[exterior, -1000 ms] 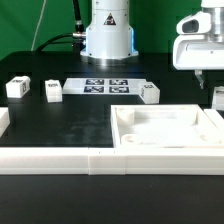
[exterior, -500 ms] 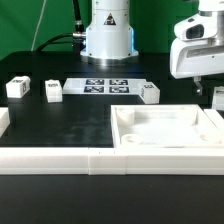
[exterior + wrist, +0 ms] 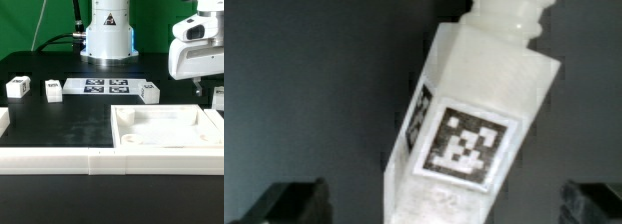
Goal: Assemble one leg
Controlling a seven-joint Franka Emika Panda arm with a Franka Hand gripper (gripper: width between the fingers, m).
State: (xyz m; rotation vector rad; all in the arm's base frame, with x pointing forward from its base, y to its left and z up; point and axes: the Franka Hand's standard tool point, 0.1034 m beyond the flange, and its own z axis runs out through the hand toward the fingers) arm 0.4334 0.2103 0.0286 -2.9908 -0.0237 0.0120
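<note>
Leg point(image 3: 473, 120) between wide-spread pincer point(image 3: 446, 203) fingers, gaps both sides

table point(image 3: 60, 125): black, matte, wide across the exterior view | backdrop point(image 3: 15, 40): dark green, behind the table | front: low white rail point(image 3: 60, 160) along the table's near edge | marker board point(image 3: 105, 86): flat on the table, far side | light: even, soft

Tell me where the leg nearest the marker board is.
The leg stands just past the marker board, on the exterior view's right, close behind the tray at its far corner on that view's left.
</note>
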